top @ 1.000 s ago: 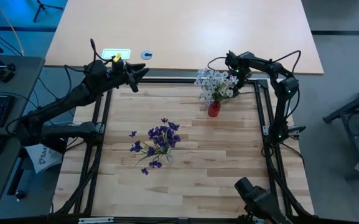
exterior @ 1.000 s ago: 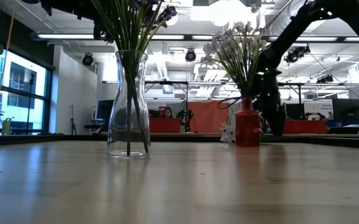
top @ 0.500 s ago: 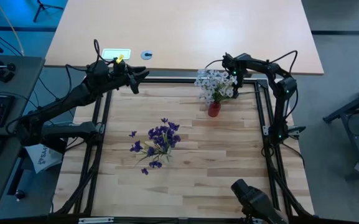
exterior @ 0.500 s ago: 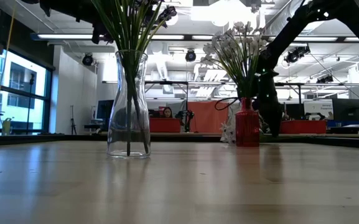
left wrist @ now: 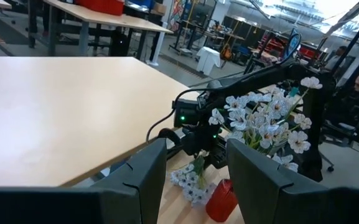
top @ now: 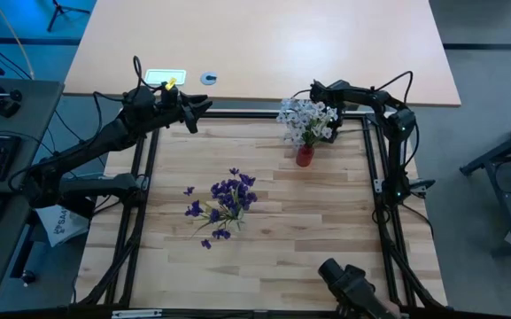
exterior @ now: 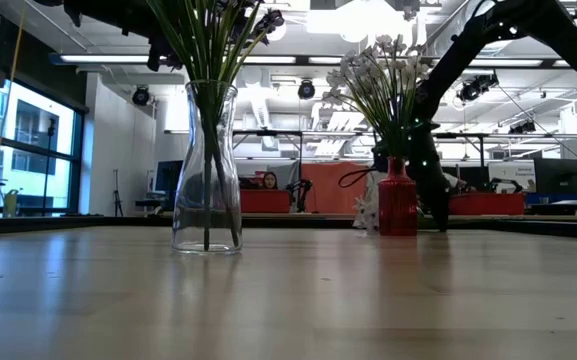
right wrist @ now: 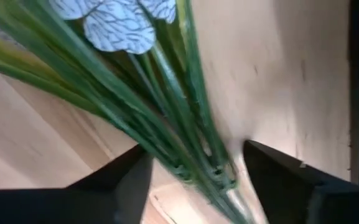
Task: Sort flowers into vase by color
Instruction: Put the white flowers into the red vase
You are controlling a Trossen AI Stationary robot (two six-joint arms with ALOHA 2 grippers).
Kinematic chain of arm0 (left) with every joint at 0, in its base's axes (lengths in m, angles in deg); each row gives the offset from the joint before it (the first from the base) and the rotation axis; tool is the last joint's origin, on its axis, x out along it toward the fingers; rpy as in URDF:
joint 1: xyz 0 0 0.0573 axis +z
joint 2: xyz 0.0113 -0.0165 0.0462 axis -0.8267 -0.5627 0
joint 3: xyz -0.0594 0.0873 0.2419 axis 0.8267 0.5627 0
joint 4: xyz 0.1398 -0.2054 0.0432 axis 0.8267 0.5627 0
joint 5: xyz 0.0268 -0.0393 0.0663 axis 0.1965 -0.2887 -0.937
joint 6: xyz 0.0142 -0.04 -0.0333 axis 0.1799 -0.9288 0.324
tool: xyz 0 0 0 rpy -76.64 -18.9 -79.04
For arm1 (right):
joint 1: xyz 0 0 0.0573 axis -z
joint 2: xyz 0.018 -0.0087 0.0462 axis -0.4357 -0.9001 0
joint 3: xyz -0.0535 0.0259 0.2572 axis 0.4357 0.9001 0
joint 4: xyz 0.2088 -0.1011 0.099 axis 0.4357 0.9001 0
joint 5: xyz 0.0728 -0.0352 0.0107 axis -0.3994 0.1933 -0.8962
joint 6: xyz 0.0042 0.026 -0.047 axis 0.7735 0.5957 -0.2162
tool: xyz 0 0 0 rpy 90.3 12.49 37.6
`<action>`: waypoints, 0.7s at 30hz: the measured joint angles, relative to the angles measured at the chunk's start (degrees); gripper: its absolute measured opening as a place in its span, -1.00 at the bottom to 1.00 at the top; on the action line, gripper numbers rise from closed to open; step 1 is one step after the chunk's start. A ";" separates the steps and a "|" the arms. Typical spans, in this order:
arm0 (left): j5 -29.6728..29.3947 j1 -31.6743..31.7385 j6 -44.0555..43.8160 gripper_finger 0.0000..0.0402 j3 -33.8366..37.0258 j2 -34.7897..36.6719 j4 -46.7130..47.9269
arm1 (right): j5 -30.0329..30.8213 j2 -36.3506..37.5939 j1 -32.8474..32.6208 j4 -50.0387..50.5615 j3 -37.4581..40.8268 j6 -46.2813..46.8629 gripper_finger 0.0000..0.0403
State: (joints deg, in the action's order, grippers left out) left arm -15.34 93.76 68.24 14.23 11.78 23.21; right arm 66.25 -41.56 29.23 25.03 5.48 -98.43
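A small red vase (top: 305, 157) (exterior: 398, 205) stands near the table's far right corner and holds white flowers (top: 305, 119) on green stems. My right gripper (top: 330, 133) is open, down at the table top just right of the red vase. In the right wrist view the loose white sprig's green stems (right wrist: 176, 118) run between its two fingers. A clear glass vase (exterior: 206, 170) mid-table holds the purple flowers (top: 227, 197). A loose white sprig (left wrist: 188, 180) lies on the table beside the red vase. My left gripper (top: 200, 105) (left wrist: 195, 180) hovers open at the far left corner, holding nothing. My right gripper has the loose white sprig's green stems (right wrist: 191, 155) in the gap between its open fingers, coming down over them from above. I cannot tell whether either finger touches the stems. The bunch stands upright in the red vase.
A black frame rail (top: 368, 168) borders the wooden board on all sides. Beyond the far rail is a pale tabletop (top: 264, 44) with a small white card (top: 165, 77) and a blue disc (top: 208, 78). A dark camera (top: 348, 282) sits at the near edge.
My right gripper has moved toward the table's left, going down to the loose white sprig's stems beside the red vase. The vases and flowers have stayed in place.
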 joint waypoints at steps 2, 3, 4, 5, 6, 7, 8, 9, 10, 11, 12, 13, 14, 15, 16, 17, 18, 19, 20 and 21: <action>-0.89 0.00 0.00 -0.22 0.00 0.00 -0.10 | 1.42 -0.04 -0.62 0.00 0.02 -0.24 -0.05; -1.44 0.00 0.02 -0.22 0.00 0.01 -0.21 | 1.68 -0.07 -0.80 0.18 0.02 -0.23 -0.18; -1.99 0.00 0.02 -0.22 0.00 0.12 -0.32 | 1.69 -0.02 -0.89 0.33 0.03 0.14 -0.32; -2.44 0.00 0.10 -0.22 0.00 0.19 -0.53 | 1.42 0.10 -0.86 0.35 0.07 0.98 -0.46; -2.72 0.00 0.43 -0.22 0.00 0.24 -0.89 | 0.87 0.36 -0.78 0.25 0.10 1.91 -0.61; -2.76 0.01 0.87 -0.22 0.00 0.35 -1.13 | 0.02 0.79 -0.74 0.07 0.14 2.75 -0.77; -2.80 0.01 1.44 -0.22 0.01 0.47 -1.31 | -1.13 1.33 -0.59 -0.27 0.20 3.43 -0.88; -2.83 0.00 2.00 -0.22 0.04 0.58 -1.80 | -2.57 2.22 -0.34 -0.60 0.20 4.28 -0.93; -2.84 0.00 2.53 -0.22 0.04 0.79 -2.31 | -3.67 3.41 -0.15 -0.54 0.19 5.43 -0.92; -2.84 0.00 3.09 -0.22 0.04 1.01 -2.54 | -4.49 4.87 0.09 -0.23 0.05 6.42 -0.90; -2.86 0.00 3.54 -0.22 0.04 1.20 -2.88 | -5.42 6.50 0.32 -0.31 0.00 7.52 -0.90; -2.94 0.00 3.94 -0.22 0.04 1.34 -3.10 | -6.27 8.16 0.54 -0.62 0.00 8.47 -0.91; -3.13 0.00 4.36 -0.22 0.04 1.42 -3.13 | -7.08 9.94 0.86 -0.91 0.00 9.28 -0.94; -3.32 0.02 4.51 -0.22 0.04 1.47 -3.17 | -7.84 11.98 1.24 -1.15 0.00 10.30 -0.96; -3.71 0.02 4.53 -0.22 0.04 1.53 -3.19 | -8.61 14.09 1.49 -1.63 -0.01 11.42 -0.97; -4.28 0.02 4.55 -0.22 0.04 1.55 -3.26 | -9.37 16.32 1.85 -2.28 -0.03 12.67 -0.97; -4.80 0.02 4.55 -0.22 0.04 1.57 -3.34 | -10.21 18.56 2.11 -2.99 -0.11 13.97 -0.96; -5.28 0.02 4.57 -0.22 0.04 1.57 -3.39 | -11.05 20.67 2.41 -3.74 -0.11 15.35 -0.96; -5.74 0.02 4.57 -0.22 0.04 1.57 -3.35 | -12.00 22.87 2.62 -4.56 -0.11 16.66 -0.96; -6.11 0.02 4.57 -0.22 0.04 1.57 -3.35 | -13.02 24.99 2.84 -5.50 -0.11 18.01 -0.98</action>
State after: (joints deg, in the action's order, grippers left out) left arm -21.45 93.78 72.81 14.27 13.36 19.87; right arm 53.23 -16.56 32.07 19.52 5.37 -80.42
